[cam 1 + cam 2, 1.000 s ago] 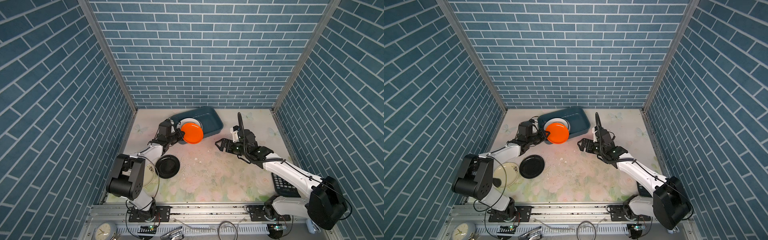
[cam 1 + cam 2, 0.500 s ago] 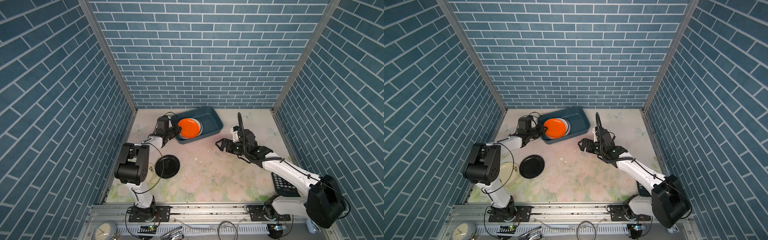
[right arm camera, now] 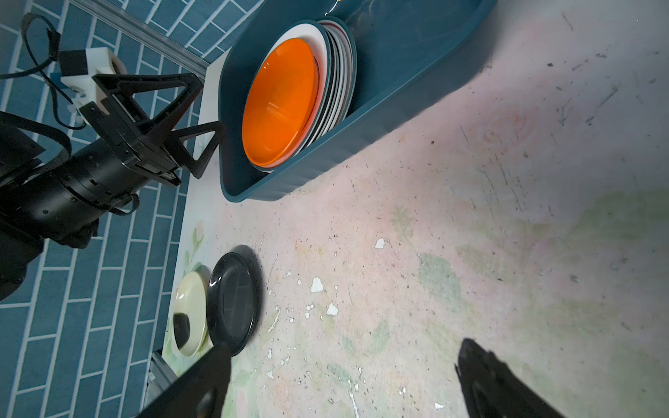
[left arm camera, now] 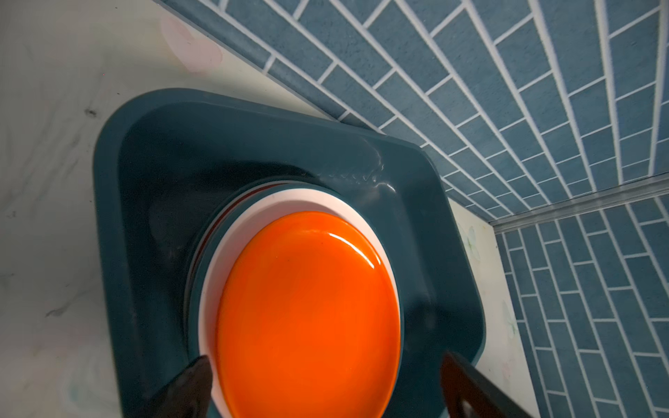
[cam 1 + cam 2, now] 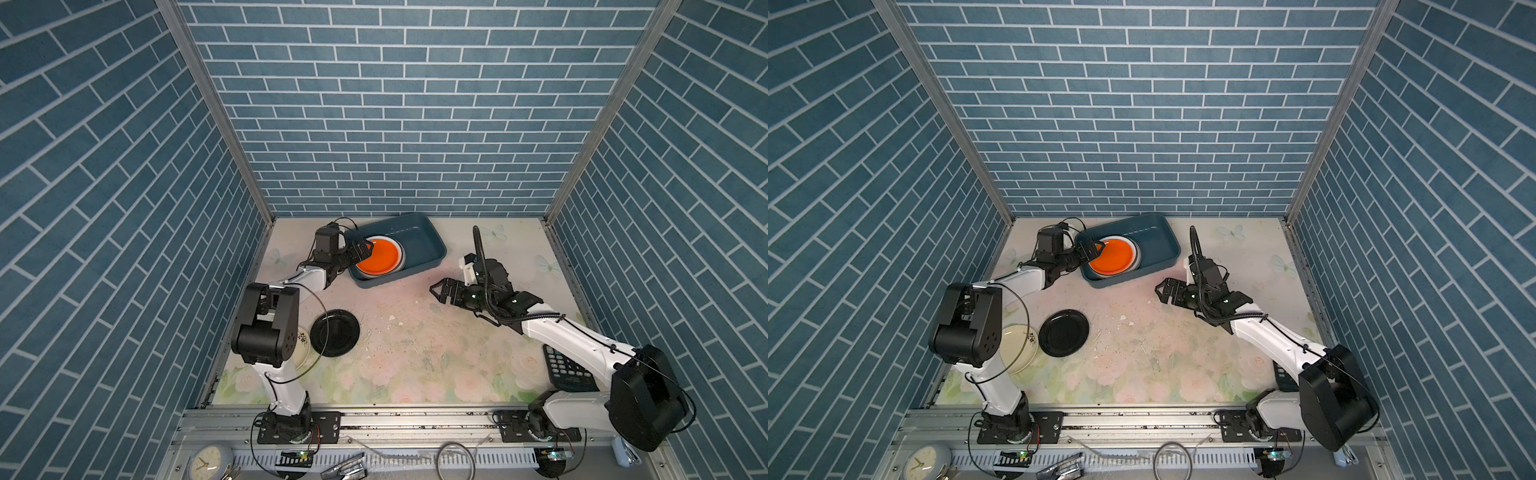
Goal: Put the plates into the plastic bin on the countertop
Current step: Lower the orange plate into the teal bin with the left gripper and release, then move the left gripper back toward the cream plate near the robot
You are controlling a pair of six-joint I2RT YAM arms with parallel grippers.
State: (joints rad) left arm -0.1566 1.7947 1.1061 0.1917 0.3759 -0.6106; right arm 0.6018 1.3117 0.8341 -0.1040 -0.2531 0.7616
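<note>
Looking down, I see the orange plate [image 5: 379, 258] lying atop the other plates [image 3: 338, 72] in the plastic bin [image 5: 422, 241], left jaws spread wide at its rim, right jaws wide over the desk [image 5: 415, 353]; black plate [image 5: 336, 332] outside.

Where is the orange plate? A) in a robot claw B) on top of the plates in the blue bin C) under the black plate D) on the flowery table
B: the orange plate lies on the stacked plates inside the plastic bin, and the open left gripper is not gripping it.
</note>
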